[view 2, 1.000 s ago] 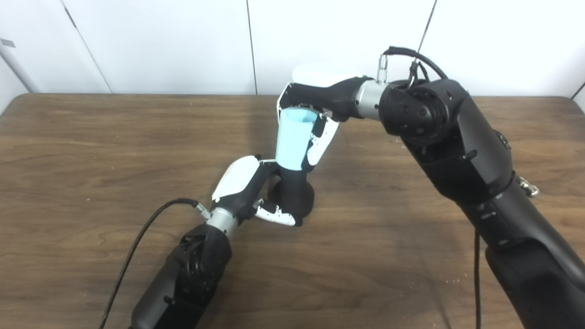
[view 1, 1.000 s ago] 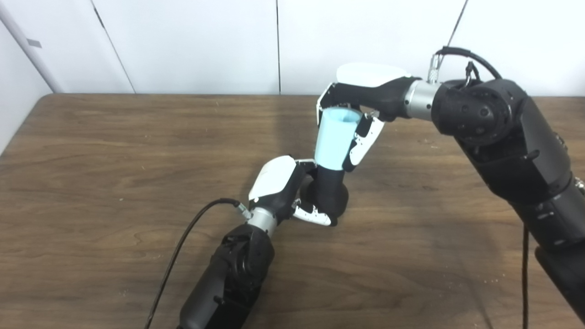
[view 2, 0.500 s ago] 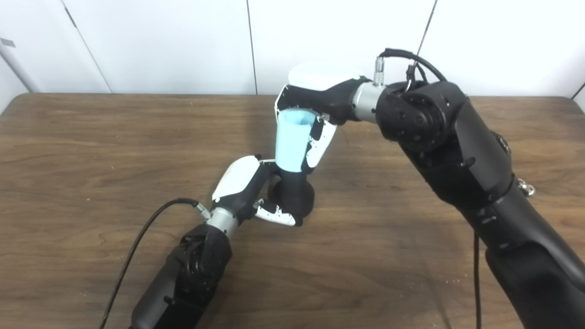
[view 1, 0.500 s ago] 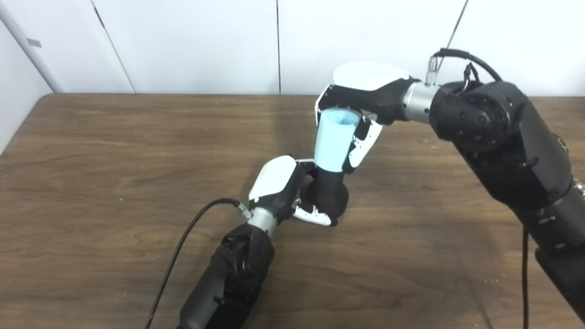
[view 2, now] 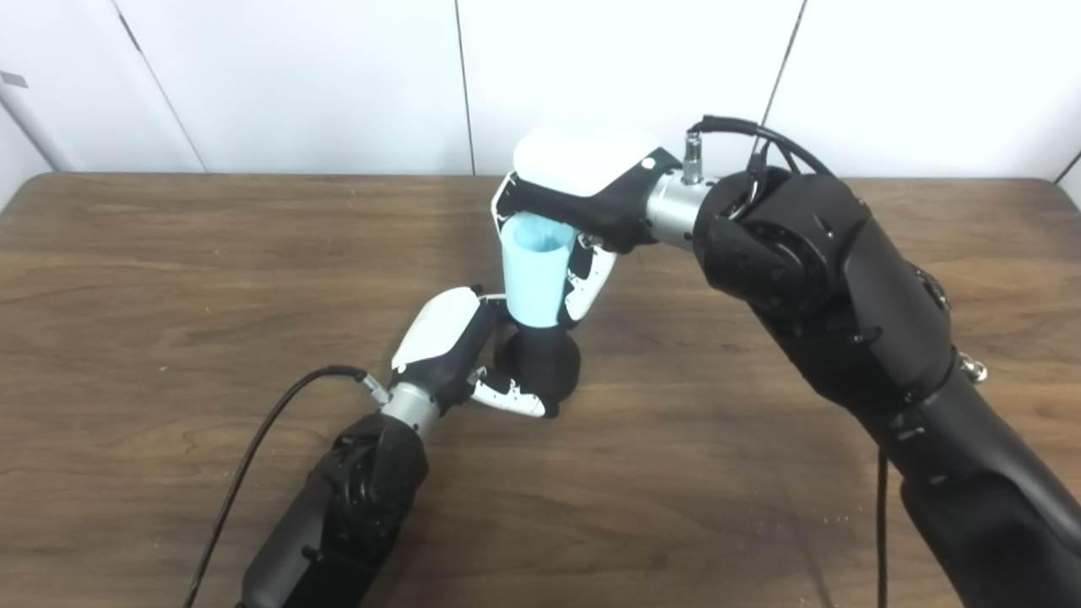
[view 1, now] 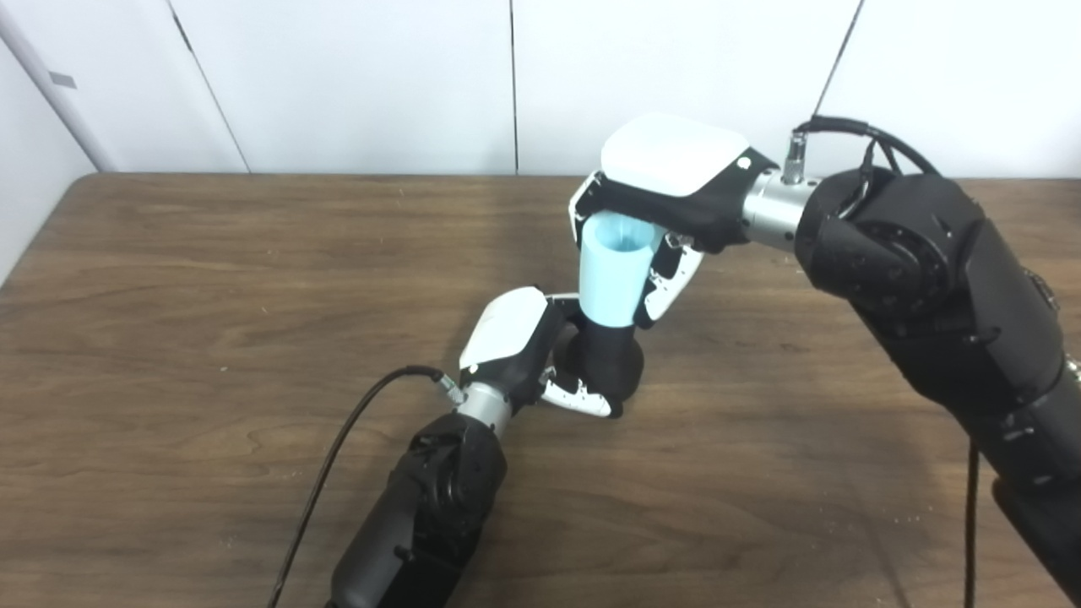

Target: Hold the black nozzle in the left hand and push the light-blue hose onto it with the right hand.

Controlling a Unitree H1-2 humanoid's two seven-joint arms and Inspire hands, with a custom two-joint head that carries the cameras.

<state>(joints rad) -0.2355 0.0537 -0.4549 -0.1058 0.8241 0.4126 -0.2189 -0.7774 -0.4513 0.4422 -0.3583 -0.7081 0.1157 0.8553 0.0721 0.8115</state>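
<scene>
The black nozzle (view 1: 610, 365) stands upright near the middle of the wooden table (view 1: 169, 279). My left hand (view 1: 528, 346) is partly closed around its base from the left. The light-blue hose (view 1: 611, 272), a short open-topped tube, sits over the nozzle's upper part, tilted slightly. My right hand (view 1: 667, 198) is shut on the hose from above and behind, its white back facing up and its fingers (view 1: 667, 283) running down the hose's right side. In the right eye view the hose (view 2: 534, 274) covers the nozzle (view 2: 545, 365) top, hiding the joint.
My left arm's black cable (view 1: 338, 473) trails over the table toward the front edge. The bulky right forearm (view 1: 946, 287) crosses the right side of the table. White wall panels (view 1: 380, 84) stand behind the table's far edge.
My right hand has rolled so its white back faces up and has pressed the hose lower onto the nozzle, leaving less black showing. The left hand has stayed put.
</scene>
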